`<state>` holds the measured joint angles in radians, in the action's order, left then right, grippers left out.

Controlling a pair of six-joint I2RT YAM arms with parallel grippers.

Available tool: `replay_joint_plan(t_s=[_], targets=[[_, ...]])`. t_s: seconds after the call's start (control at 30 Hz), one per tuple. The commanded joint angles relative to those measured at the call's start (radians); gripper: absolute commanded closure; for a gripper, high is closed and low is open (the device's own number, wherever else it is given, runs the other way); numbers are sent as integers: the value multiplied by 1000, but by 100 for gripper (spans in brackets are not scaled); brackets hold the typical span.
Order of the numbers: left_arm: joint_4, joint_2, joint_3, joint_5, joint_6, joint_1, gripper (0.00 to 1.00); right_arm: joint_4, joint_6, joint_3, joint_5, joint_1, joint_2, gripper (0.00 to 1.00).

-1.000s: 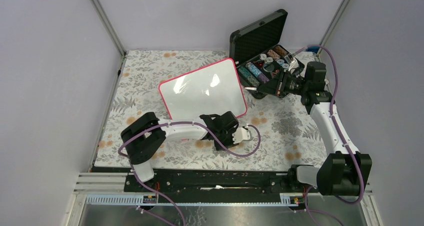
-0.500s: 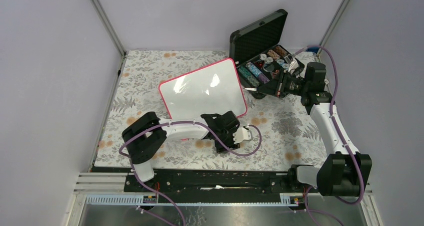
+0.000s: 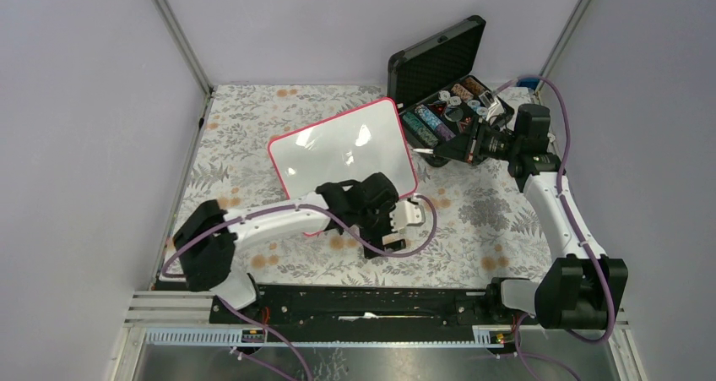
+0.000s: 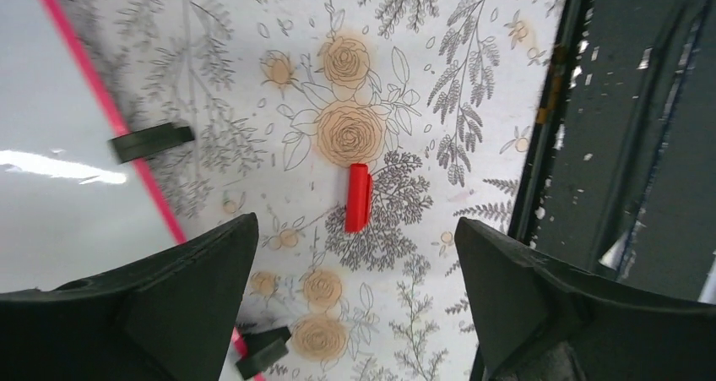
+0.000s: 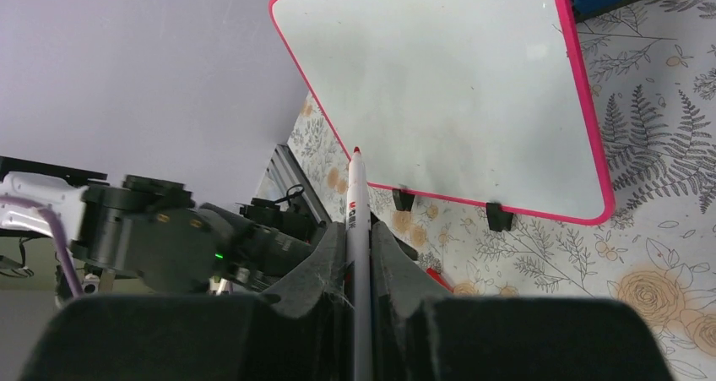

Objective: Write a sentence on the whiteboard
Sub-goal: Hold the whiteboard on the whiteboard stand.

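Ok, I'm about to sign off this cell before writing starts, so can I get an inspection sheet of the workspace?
Surface: floral cloth covers the table; no spills seen.
Job's things: whiteboard blank, no writing seen; marker uncapped, red tip bare.
Clutter: red cap loose on the cloth near the board's edge; black case open at the far right, small coloured items inside.
Claws: left claw open, above the cap, not touching it; right claw shut on the marker, tip short of the board.
Cables: purple cable loops over the cloth by the left wrist.
Surroundings: grey walls on three sides; black beam and metal rail along the front edge.
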<state>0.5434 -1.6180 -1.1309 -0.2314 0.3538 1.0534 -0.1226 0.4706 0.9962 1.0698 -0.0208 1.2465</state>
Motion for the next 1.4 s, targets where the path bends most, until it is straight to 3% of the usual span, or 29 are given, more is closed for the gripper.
replay_joint_plan(t_s=[0.0,0.13,0.23,0.4,0.57,0.77,0.97,1.1,1.37], targets=[[28,140,-46,-54,-19,-44,1,11,-44,58,47,-2,2,100],[92,224,-109,-169,-48,-164,1,-28,-94,101,42,16,17,100],[119,291,-138,-260,-65,-282,1,-100,-174,151,8,95,44,100],[129,400,-148,-450,-146,-607,1,-188,-301,252,-78,234,95,100],[74,546,-83,-509,-262,-882,1,-208,-355,343,-121,339,157,100],[189,554,-56,-524,-260,-1144,1,-269,-447,445,-180,494,229,100],[230,521,-34,-566,-180,-1260,1,-285,-514,513,-240,612,284,100],[231,463,-12,-668,-132,-1326,1,-284,-568,541,-311,686,310,100],[157,400,15,-722,-139,-1334,6,-251,-600,582,-375,776,375,100]])
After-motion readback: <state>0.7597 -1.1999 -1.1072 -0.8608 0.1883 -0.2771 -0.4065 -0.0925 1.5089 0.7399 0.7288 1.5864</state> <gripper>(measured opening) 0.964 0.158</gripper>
